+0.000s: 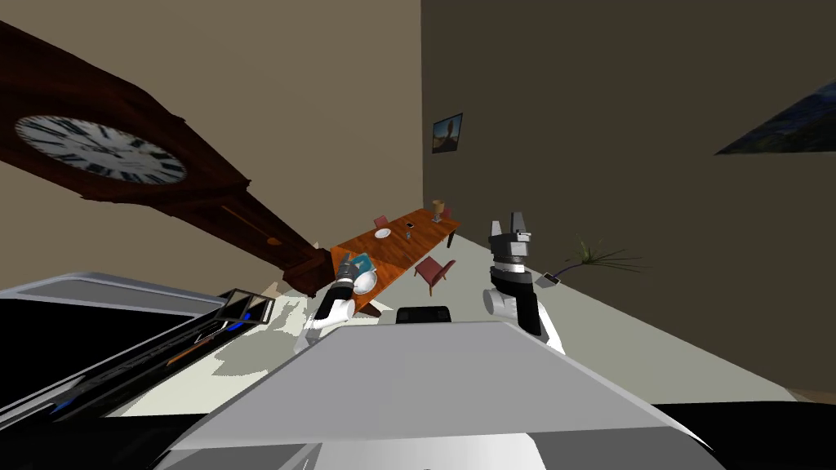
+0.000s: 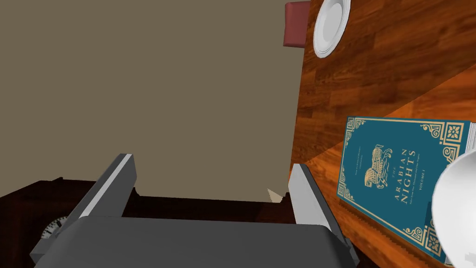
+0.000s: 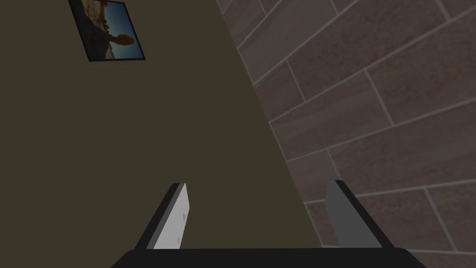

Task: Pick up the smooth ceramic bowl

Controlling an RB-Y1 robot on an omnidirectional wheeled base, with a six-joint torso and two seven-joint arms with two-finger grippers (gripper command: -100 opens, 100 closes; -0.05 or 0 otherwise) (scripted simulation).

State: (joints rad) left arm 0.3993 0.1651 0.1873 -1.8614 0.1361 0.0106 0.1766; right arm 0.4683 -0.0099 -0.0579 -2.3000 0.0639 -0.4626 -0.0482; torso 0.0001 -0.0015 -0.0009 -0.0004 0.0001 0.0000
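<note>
Bowl — smooth, white, rounded — beside teal book.

Teal Arabian Nights book flat on wooden table; white plate farther along; red chair beside it; dark grandfather clock against beige wall.

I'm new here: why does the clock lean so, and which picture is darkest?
Head view: the wide, rolled lens slants the clock and splays the walls; the lean is the camera's. Left wrist view: a slanted edge splits the table into darker and brighter wood. Right wrist view: the darkest.
</note>
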